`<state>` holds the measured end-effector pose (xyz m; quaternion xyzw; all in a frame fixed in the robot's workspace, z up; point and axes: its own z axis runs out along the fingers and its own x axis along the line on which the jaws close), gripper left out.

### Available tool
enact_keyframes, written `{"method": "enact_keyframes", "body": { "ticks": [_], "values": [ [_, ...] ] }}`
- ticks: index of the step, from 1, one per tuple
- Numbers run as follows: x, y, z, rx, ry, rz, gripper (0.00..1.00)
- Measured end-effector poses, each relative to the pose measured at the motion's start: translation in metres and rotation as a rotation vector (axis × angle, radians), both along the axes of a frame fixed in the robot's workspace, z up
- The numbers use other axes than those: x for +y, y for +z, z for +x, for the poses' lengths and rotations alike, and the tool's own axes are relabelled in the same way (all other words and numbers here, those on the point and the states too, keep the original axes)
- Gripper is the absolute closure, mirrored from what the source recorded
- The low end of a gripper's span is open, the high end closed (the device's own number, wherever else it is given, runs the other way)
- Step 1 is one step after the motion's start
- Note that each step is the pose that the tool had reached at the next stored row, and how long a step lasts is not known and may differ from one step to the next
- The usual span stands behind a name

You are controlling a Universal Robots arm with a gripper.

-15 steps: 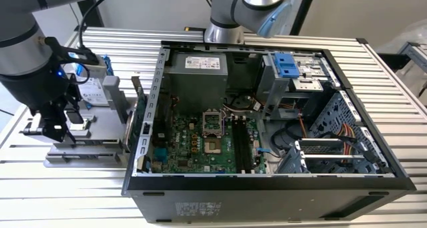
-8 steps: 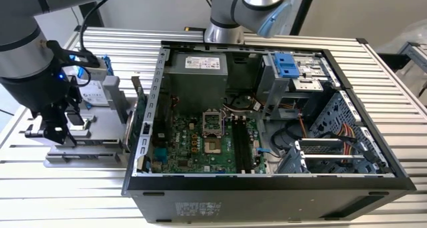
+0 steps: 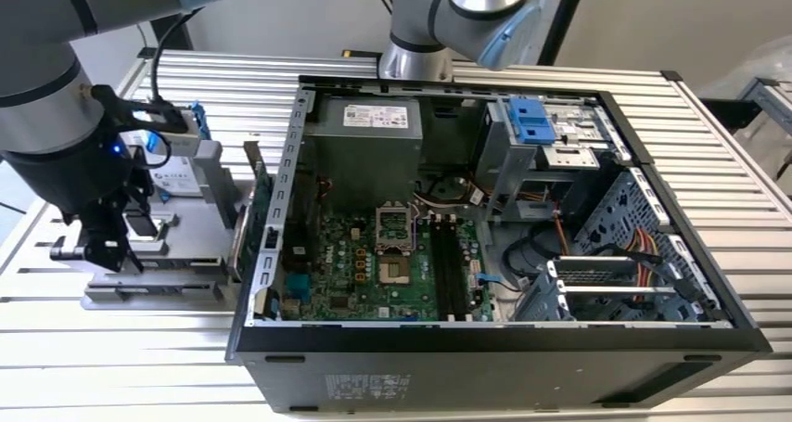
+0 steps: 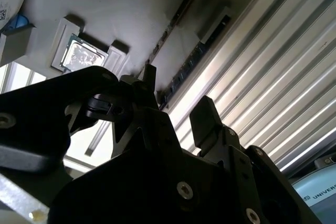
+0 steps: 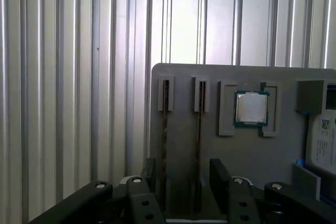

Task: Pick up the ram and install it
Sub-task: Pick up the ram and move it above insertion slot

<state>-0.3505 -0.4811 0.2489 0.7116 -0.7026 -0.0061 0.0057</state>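
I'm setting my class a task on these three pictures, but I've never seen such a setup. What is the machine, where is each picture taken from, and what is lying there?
The machine is a robot arm ending in a two-fingered gripper. The exterior view looks from off the arm at a ribbed metal table bearing an open computer case. Both wrist views come from cameras riding on the arm, looking past the gripper. Beneath it lies a grey holder tray carrying two ram sticks in slots, a square processor chip and a hard drive. The gripper is open and holds nothing; it hangs over the ram sticks.
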Motion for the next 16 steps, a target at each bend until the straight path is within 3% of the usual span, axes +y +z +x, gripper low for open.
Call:
{"method": "enact_keyframes", "body": {
  "ticks": [7,16],
  "values": [
    [-0.0018,-0.0042,0.0023,0.0088,-0.006,-0.0001,0.00],
    [-0.0064,-0.0105,0.0029,0.0091,-0.008,0.0001,0.00]
  ]
}}
